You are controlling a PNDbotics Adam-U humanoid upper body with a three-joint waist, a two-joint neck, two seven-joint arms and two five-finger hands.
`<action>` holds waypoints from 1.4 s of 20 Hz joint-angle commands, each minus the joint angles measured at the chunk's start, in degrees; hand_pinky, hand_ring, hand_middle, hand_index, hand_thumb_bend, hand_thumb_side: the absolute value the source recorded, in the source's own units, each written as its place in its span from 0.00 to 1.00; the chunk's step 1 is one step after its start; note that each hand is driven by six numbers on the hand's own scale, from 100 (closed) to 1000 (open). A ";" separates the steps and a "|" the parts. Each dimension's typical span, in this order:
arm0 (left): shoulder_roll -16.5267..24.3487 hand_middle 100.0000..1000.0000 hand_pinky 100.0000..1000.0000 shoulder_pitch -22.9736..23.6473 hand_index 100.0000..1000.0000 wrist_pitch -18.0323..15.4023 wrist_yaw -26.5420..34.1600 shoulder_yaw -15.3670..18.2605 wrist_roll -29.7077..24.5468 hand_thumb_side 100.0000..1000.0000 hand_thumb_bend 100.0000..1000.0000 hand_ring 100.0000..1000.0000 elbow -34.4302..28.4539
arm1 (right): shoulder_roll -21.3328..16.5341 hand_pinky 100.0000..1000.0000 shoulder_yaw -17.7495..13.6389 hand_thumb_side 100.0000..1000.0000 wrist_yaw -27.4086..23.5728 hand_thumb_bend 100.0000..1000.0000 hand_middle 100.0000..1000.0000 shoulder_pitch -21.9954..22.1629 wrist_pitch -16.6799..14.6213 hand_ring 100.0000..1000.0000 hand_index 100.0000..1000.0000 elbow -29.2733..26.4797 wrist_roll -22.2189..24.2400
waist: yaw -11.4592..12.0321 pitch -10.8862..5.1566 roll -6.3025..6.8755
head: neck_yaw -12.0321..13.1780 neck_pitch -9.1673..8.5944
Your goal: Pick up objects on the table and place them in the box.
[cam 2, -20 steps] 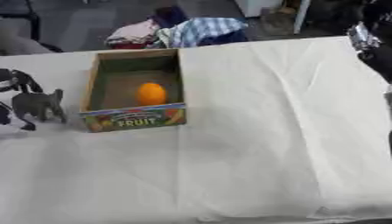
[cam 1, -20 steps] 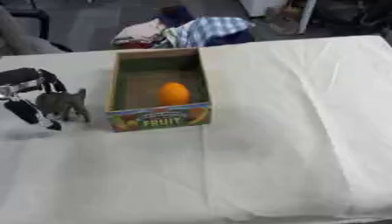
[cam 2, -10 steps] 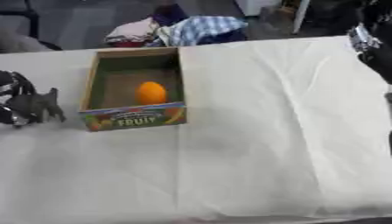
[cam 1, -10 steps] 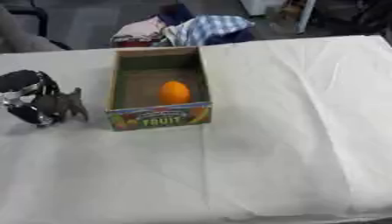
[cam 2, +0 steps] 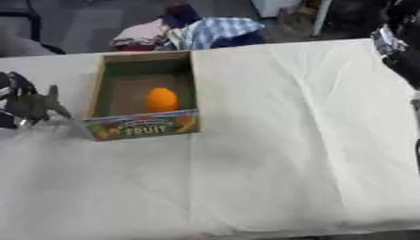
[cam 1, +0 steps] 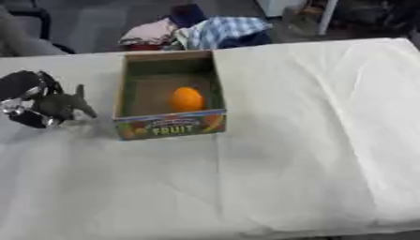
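A: Quick tally. One box (cam 1: 170,125) on the counter (cam 1: 311,140), the one printed FRUIT on its front wall.

B: And inside it?

A: One orange fruit (cam 1: 186,99), nothing else in there that I can see.

B: Hands?

A: One hand (cam 1: 33,101) at the left edge. At the right edge of the right eye view there is another hand.

B: Anything loose?

A: One grey toy animal (cam 1: 64,104), right at that left hand. Beyond the far edge, one heap of clothes (cam 1: 201,33).
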 commanded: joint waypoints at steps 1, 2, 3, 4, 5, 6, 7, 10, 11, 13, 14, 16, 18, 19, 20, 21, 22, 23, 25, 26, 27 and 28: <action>2.09 0.22 0.43 -2.97 0.41 -0.66 3.72 -0.22 1.10 0.00 0.01 0.27 -3.09 | -1.43 0.53 -0.41 0.53 -0.67 0.00 0.60 -0.60 -0.10 0.62 0.82 -0.68 0.27 | -0.06 -1.03 0.03 | 0.13 0.28; 1.88 0.22 0.43 -3.77 0.41 -0.53 5.16 -0.48 1.08 0.00 0.00 0.27 -3.91 | -1.38 0.53 -0.37 0.53 -0.68 0.00 0.60 -0.59 -0.11 0.62 0.82 -0.66 0.34 | -0.08 -1.08 0.04 | 0.24 0.28; 1.56 0.23 0.44 -4.61 0.42 -0.28 6.57 -0.79 1.10 0.00 0.00 0.28 -4.81 | -1.30 0.53 -0.30 0.53 -0.71 0.00 0.60 -0.59 -0.14 0.62 0.82 -0.66 0.45 | -0.13 -1.13 0.06 | 0.37 0.28; 1.21 0.24 0.44 -5.32 0.43 0.10 7.89 -1.13 1.15 0.00 0.00 0.29 -5.62 | -1.24 0.53 -0.26 0.53 -0.75 0.00 0.60 -0.58 -0.16 0.62 0.82 -0.66 0.55 | -0.18 -1.18 0.07 | 0.48 0.28; 0.53 0.25 0.44 -6.12 0.43 0.52 9.20 -1.45 1.44 0.03 0.00 0.29 -6.34 | -1.14 0.53 -0.18 0.54 -0.79 0.00 0.60 -0.57 -0.16 0.62 0.82 -0.66 0.66 | -0.27 -1.25 0.08 | 0.66 0.28; -0.05 0.26 0.45 -6.73 0.44 0.98 10.20 -1.83 1.75 0.00 0.00 0.30 -6.84 | -1.07 0.53 -0.12 0.53 -0.82 0.00 0.60 -0.58 -0.15 0.62 0.82 -0.65 0.76 | -0.36 -1.30 0.10 | 0.79 0.28; -0.84 0.27 0.45 -7.38 0.45 1.42 10.86 -2.25 2.11 0.00 0.00 0.31 -7.16 | -0.97 0.53 0.01 0.53 -0.84 0.00 0.60 -0.60 -0.16 0.62 0.83 -0.65 0.92 | -0.52 -1.35 0.10 | 0.95 0.28; -3.37 0.29 0.46 -8.88 0.47 2.07 11.76 -3.32 3.36 0.00 0.00 0.33 -7.13 | -0.51 0.53 0.28 0.53 -0.97 0.00 0.59 -0.76 -0.16 0.62 0.82 -0.68 1.31 | -1.26 -1.36 0.08 | 1.52 0.28; -4.15 0.30 0.47 -9.28 0.47 2.06 11.81 -3.57 3.73 0.00 0.00 0.33 -6.89 | -0.36 0.53 0.38 0.53 -1.01 0.00 0.59 -0.87 -0.16 0.62 0.82 -0.71 1.44 | -1.59 -1.27 0.10 | 1.74 0.28; -5.73 0.31 0.47 -9.96 0.48 2.07 11.29 -3.92 4.51 0.00 0.00 0.35 -6.18 | -0.14 0.53 0.56 0.53 -1.09 0.00 0.59 -1.04 -0.15 0.62 0.82 -0.74 1.70 | -2.17 -1.07 0.16 | 2.03 0.23; -6.60 0.32 0.48 -10.22 0.49 2.02 10.95 -4.04 5.04 0.00 0.00 0.35 -5.75 | -0.11 0.53 0.65 0.53 -1.10 0.00 0.59 -1.11 -0.16 0.62 0.82 -0.74 1.85 | -2.42 -0.95 0.22 | 2.14 0.18; -8.23 0.35 0.50 -10.60 0.52 1.75 10.10 -4.39 6.10 0.00 0.00 0.38 -4.83 | -0.02 0.53 0.69 0.53 -1.14 0.00 0.59 -1.21 -0.16 0.62 0.82 -0.68 2.03 | -2.84 -0.74 0.32 | 2.45 0.18; -9.62 0.37 0.51 -10.75 0.53 1.37 9.03 -4.74 7.04 0.00 0.00 0.40 -3.93 | 0.17 0.53 0.71 0.53 -1.21 0.00 0.59 -1.37 -0.14 0.62 0.82 -0.67 2.16 | -3.26 -0.47 0.33 | 2.63 0.02; -10.21 0.39 0.53 -10.71 0.56 1.17 8.44 -4.96 7.27 0.01 0.00 0.42 -3.51 | 0.25 0.53 0.77 0.53 -1.24 0.00 0.59 -1.43 -0.15 0.62 0.82 -0.67 2.25 | -3.43 -0.36 0.31 | 2.70 -0.06; -10.78 0.40 0.53 -10.62 0.56 0.99 7.70 -5.25 7.19 0.01 0.00 0.43 -3.06 | 0.32 0.53 0.81 0.53 -1.26 0.00 0.59 -1.47 -0.18 0.62 0.82 -0.66 2.37 | -3.59 -0.25 0.28 | 2.75 -0.14; -11.30 0.42 0.55 -10.52 0.59 0.73 6.95 -5.52 6.98 0.02 0.00 0.45 -2.70 | 0.36 0.53 0.81 0.53 -1.28 0.00 0.59 -1.49 -0.19 0.62 0.82 -0.63 2.44 | -3.70 -0.16 0.26 | 2.78 -0.21; -11.77 0.43 0.56 -10.41 0.59 0.43 6.19 -5.75 6.66 0.03 0.00 0.45 -2.41 | 0.37 0.53 0.80 0.53 -1.30 0.00 0.59 -1.48 -0.21 0.62 0.82 -0.58 2.49 | -3.76 -0.10 0.23 | 2.80 -0.25; -12.23 0.46 0.59 -10.22 0.63 0.00 5.28 -6.15 6.02 0.04 0.00 0.49 -2.17 | 0.40 0.53 0.79 0.53 -1.31 0.00 0.59 -1.47 -0.22 0.62 0.82 -0.54 2.55 | -3.84 -0.04 0.21 | 2.85 -0.27; -12.94 0.54 0.64 -9.87 0.69 -1.07 2.93 -7.09 3.57 0.12 0.00 0.57 -1.78 | 0.49 0.53 0.80 0.53 -1.35 0.00 0.59 -1.46 -0.24 0.62 0.82 -0.46 2.64 | -3.96 0.05 0.17 | 2.91 -0.24; -13.22 0.56 0.66 -9.74 0.71 -1.81 1.69 -7.49 1.71 0.14 0.00 0.60 -1.57 | 0.54 0.53 0.83 0.53 -1.37 0.00 0.59 -1.46 -0.25 0.62 0.82 -0.43 2.71 | -3.99 0.08 0.16 | 2.93 -0.23; -13.46 0.61 0.68 -9.61 0.75 -2.44 0.58 -7.69 -0.26 0.23 0.00 0.64 -1.37 | 0.59 0.53 0.86 0.53 -1.39 0.00 0.59 -1.47 -0.28 0.62 0.82 -0.42 2.79 | -4.02 0.10 0.15 | 2.95 -0.22; -13.65 0.63 0.69 -9.50 0.76 -3.04 -0.28 -7.78 -2.24 0.28 0.00 0.66 -1.21 | 0.61 0.53 0.87 0.53 -1.42 0.00 0.59 -1.46 -0.30 0.62 0.82 -0.41 2.85 | -4.03 0.12 0.13 | 2.91 -0.22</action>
